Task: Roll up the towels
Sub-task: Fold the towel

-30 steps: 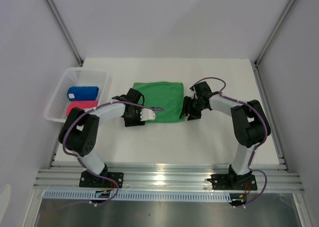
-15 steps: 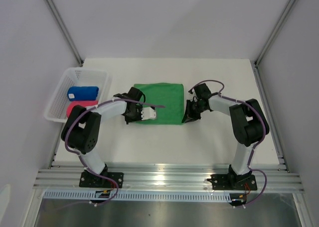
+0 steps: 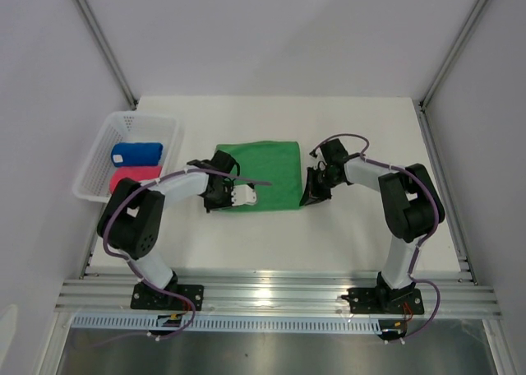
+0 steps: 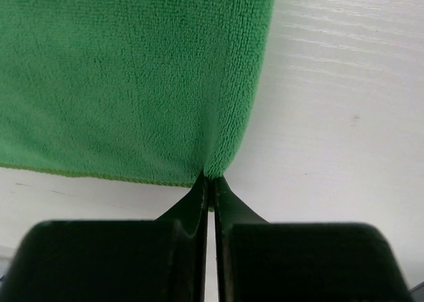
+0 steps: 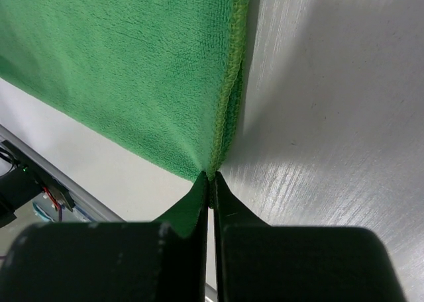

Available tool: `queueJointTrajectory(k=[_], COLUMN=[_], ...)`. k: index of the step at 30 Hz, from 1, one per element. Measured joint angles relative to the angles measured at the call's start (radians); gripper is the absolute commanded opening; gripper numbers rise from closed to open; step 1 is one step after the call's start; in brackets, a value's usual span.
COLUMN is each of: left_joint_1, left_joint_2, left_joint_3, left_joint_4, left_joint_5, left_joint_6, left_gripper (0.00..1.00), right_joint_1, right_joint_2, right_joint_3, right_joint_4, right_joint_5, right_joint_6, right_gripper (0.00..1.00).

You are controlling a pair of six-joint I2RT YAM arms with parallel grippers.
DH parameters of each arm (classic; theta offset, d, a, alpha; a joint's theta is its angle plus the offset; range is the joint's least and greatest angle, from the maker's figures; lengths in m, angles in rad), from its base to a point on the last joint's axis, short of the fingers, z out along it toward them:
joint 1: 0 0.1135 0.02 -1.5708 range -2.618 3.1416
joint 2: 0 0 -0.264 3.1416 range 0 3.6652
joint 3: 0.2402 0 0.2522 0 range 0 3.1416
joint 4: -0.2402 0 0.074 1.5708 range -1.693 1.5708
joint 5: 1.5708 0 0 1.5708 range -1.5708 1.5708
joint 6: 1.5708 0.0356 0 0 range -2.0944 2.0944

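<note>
A green towel (image 3: 265, 173) lies folded flat in the middle of the white table. My left gripper (image 3: 222, 202) is shut on its near left corner; in the left wrist view the green towel (image 4: 126, 77) pinches into the closed left gripper (image 4: 210, 181). My right gripper (image 3: 305, 199) is shut on the near right corner, where the hemmed edge of the green towel (image 5: 132, 70) runs into the closed right gripper (image 5: 210, 177). A rolled blue towel (image 3: 136, 153) and a rolled pink-red towel (image 3: 133, 176) lie in the basket.
A white mesh basket (image 3: 104, 135) stands at the left edge of the table (image 3: 271, 243). Grey walls and slanted metal posts enclose the back and sides. The aluminium rail (image 3: 271, 294) with both arm bases runs along the near edge.
Both grippers have gone from open to shut on the towel's near corners. The towel's near edge has been drawn slightly toward the arms and its outline has shifted.
</note>
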Motion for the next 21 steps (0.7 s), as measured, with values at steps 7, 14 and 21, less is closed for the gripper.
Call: queueJointTrajectory(k=[7, 14, 21], left_joint_1=[0.012, 0.102, 0.109], left_joint_2=[-0.002, -0.071, -0.249], left_joint_3=[0.057, 0.428, 0.63], left_joint_4=[-0.034, -0.154, -0.287], left_joint_5=[-0.004, -0.005, -0.024], left_joint_6=[-0.082, -0.181, -0.202], left_gripper=[0.01, 0.01, 0.01], right_joint_1=[-0.004, -0.027, -0.056], right_joint_2=[-0.028, -0.09, -0.149], right_joint_3=[0.007, 0.333, 0.661], right_joint_4=[-0.047, -0.251, -0.434], right_joint_5=[-0.024, -0.035, -0.038], right_joint_6=[-0.005, -0.035, -0.07], right_gripper=[0.0, 0.0, 0.0])
